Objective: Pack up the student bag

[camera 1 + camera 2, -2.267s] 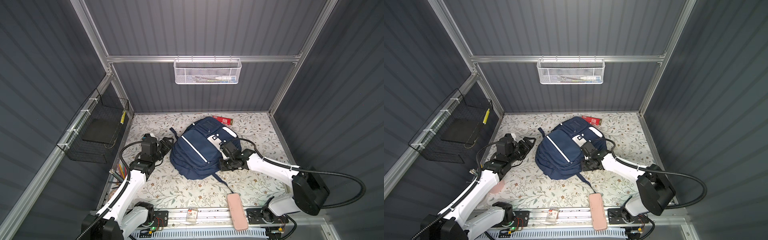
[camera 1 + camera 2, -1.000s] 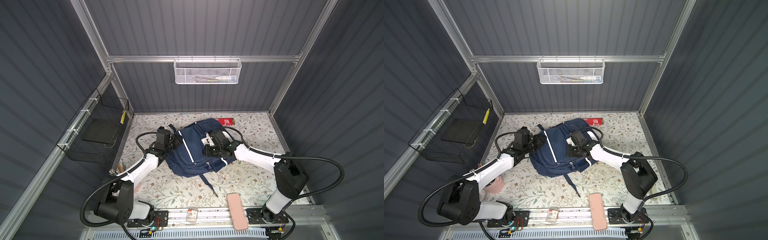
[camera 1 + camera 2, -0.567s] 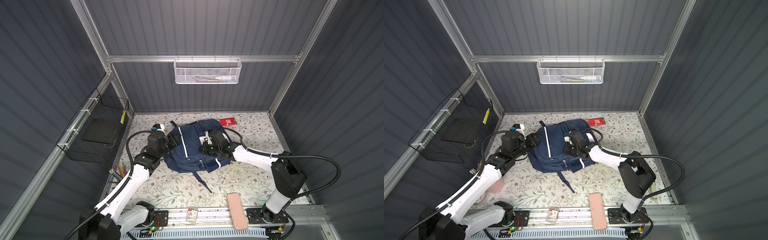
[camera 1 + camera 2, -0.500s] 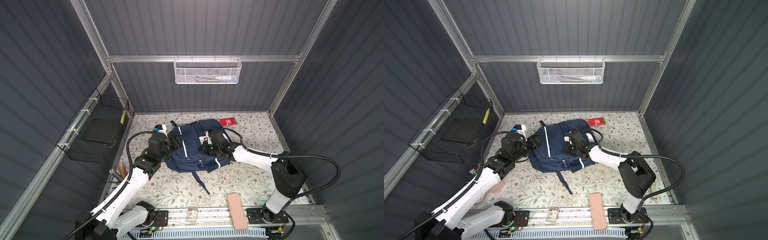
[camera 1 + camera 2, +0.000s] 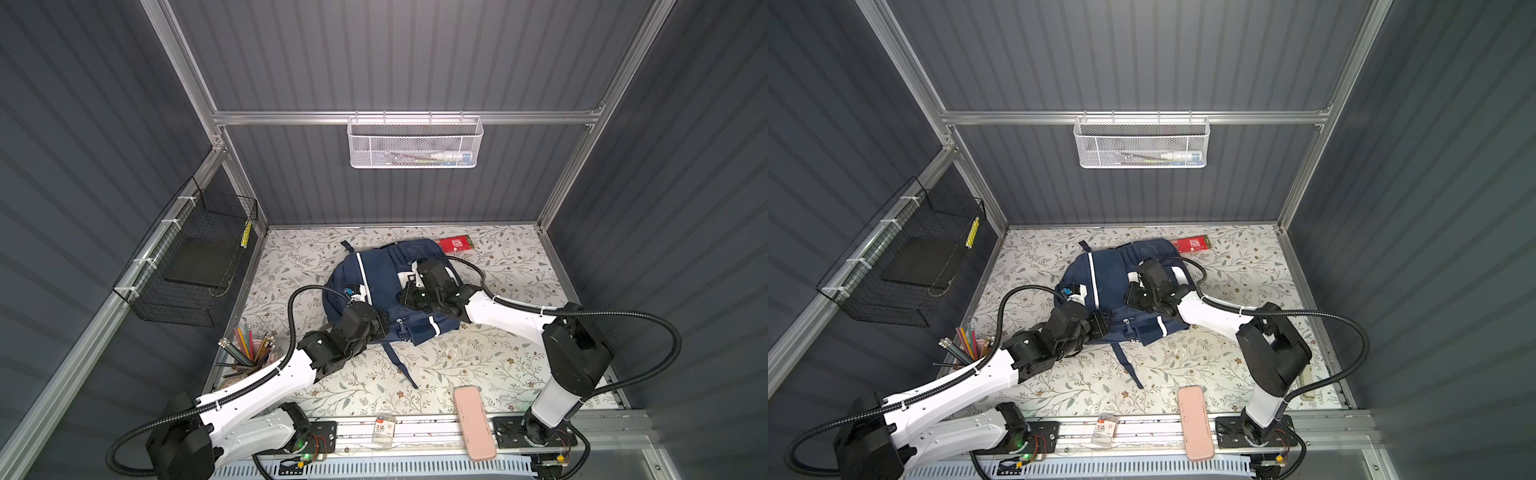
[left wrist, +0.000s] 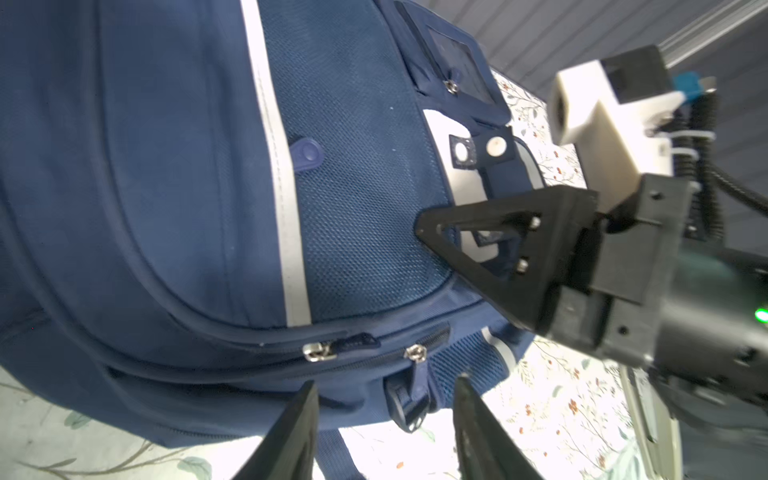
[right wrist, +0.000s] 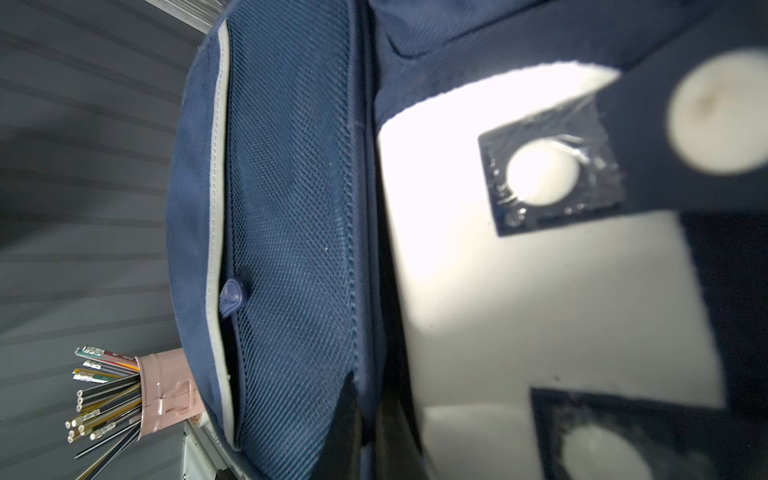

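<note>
Left gripper (image 6: 384, 382) hangs empty with jaws apart, just beside two zip pulls (image 6: 319, 351) on the student bag (image 5: 382, 274), which lies on the floral tabletop (image 5: 478, 365) between both arms. Right gripper (image 6: 428, 230) is pinched shut, looks like on the bag's front fabric. Reckon we're at unzipping. Next, left needs to nip one pull while right anchors. Count: two grippers, one bag, two pulls.

Dark grey ribbed walls (image 5: 395, 54), framed by aluminium rails (image 5: 291, 118), enclose a tabletop (image 5: 498, 365) covered in pale floral print. A white mesh basket (image 5: 415, 143) hangs on the back wall, well beyond the right pincer (image 5: 406, 296); a black wire basket (image 5: 187, 266) hangs on the side wall, outward of the left pincer (image 5: 381, 327).
</note>
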{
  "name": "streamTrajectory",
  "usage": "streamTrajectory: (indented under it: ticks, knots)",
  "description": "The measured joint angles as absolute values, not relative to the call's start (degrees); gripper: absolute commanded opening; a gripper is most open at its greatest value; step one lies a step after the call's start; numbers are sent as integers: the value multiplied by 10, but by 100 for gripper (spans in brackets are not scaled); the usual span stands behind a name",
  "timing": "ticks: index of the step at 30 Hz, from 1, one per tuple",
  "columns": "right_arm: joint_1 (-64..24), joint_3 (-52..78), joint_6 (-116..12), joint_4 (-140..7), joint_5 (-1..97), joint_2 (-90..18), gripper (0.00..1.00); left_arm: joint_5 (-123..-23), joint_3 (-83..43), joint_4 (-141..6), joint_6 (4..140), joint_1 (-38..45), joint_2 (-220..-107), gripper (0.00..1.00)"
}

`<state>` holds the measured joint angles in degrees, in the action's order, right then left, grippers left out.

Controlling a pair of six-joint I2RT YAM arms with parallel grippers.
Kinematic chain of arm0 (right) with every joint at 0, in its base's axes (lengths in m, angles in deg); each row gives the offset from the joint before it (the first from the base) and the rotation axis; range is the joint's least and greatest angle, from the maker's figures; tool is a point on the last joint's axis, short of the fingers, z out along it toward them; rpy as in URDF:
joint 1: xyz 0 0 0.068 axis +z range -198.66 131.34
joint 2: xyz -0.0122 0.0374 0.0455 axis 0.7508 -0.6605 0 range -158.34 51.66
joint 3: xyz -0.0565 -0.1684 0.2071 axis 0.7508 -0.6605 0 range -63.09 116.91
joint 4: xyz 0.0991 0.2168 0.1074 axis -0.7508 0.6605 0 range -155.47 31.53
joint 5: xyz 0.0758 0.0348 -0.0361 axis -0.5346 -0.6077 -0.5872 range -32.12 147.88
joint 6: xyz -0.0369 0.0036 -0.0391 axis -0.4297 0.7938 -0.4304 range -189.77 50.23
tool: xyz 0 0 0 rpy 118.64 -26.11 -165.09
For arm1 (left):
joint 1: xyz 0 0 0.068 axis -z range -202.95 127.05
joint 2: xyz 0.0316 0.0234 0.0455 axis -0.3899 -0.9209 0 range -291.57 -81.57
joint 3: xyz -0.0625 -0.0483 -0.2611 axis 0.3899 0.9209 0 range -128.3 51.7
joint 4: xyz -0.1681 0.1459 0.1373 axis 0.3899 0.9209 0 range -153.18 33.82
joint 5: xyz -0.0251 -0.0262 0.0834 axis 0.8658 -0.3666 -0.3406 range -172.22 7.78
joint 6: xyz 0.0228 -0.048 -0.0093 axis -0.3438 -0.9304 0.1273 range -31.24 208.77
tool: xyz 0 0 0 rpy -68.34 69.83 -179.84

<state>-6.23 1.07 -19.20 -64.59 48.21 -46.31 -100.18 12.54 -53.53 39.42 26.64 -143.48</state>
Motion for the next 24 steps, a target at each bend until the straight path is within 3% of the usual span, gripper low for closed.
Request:
streamTrajectory:
  ticks: [6,12,24]
  knots:
    - [-62,10,-191,-646,482,-463,0,-1018,152,-557,380,266,-1457,40]
    - [-62,10,-188,-648,482,-463,0,-1023,165,-584,360,269,-1472,49]
    - [-61,-7,-186,-672,482,-463,0,-1026,165,-613,342,269,-1500,50]
